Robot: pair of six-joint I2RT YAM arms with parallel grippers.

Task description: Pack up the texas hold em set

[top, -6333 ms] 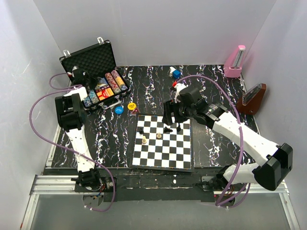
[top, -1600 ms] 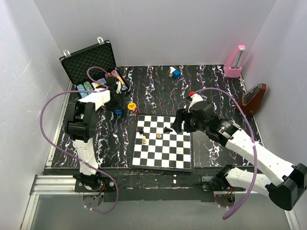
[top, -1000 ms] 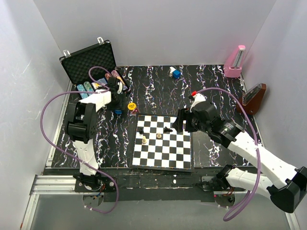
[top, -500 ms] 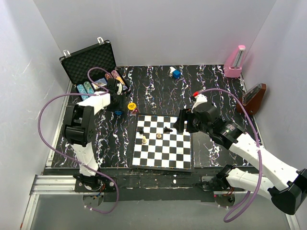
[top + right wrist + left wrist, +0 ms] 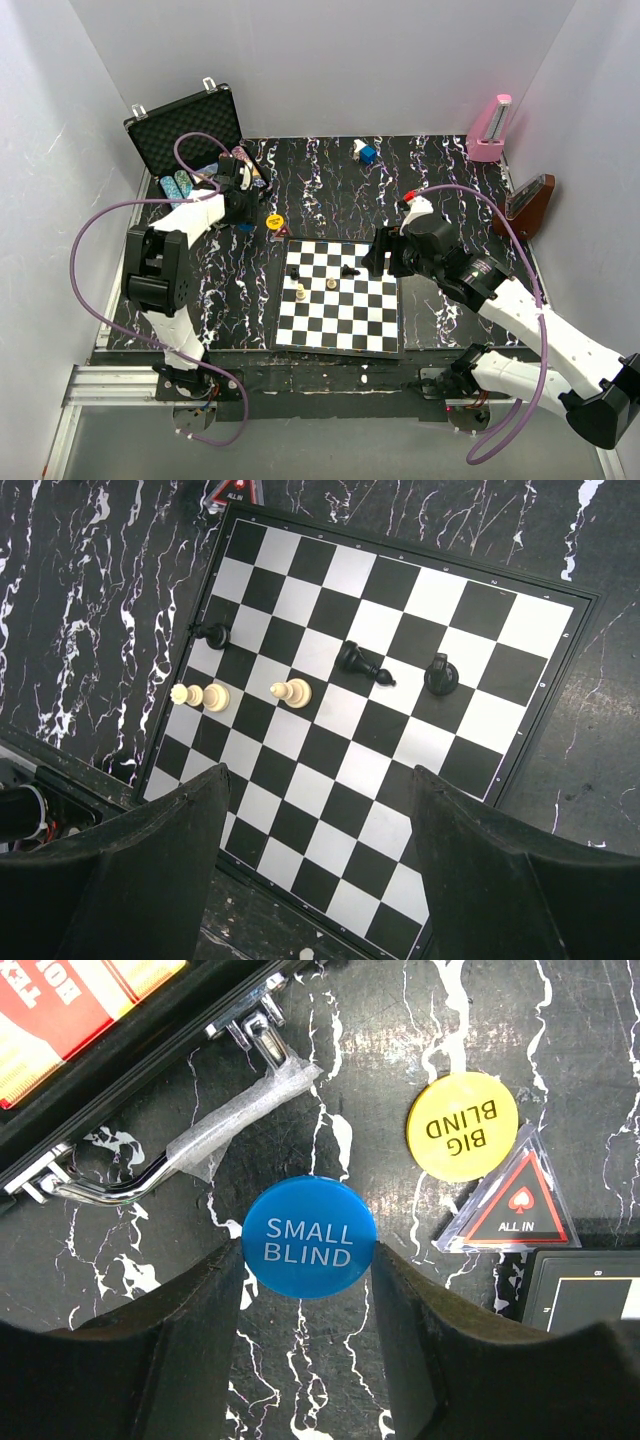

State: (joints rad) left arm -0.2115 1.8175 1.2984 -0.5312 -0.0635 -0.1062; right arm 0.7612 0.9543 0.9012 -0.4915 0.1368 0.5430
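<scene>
The black case [image 5: 185,125] stands open at the back left, with rows of chips [image 5: 180,186] in it. Its red-yellow card box [image 5: 60,1005] and silver handle [image 5: 200,1145] show in the left wrist view. My left gripper [image 5: 307,1255] is shut on the blue SMALL BLIND disc [image 5: 309,1236], which sits between both fingertips just in front of the case. In the top view that gripper [image 5: 240,205] hangs at the case's front edge. The yellow BIG BLIND disc [image 5: 462,1126] lies on the table to the right. My right gripper [image 5: 317,780] hovers open over the chessboard, holding nothing.
A triangular ALL IN marker [image 5: 517,1205] lies beside the yellow disc. The chessboard [image 5: 345,300] with a few pieces fills the middle front. A pink metronome [image 5: 492,128] and a brown one [image 5: 527,205] stand at the right, with a small blue item [image 5: 366,153] at the back.
My left arm has swung its elbow out to the left, and its gripper has shifted slightly back toward the case with the blue disc. The right arm has barely moved.
</scene>
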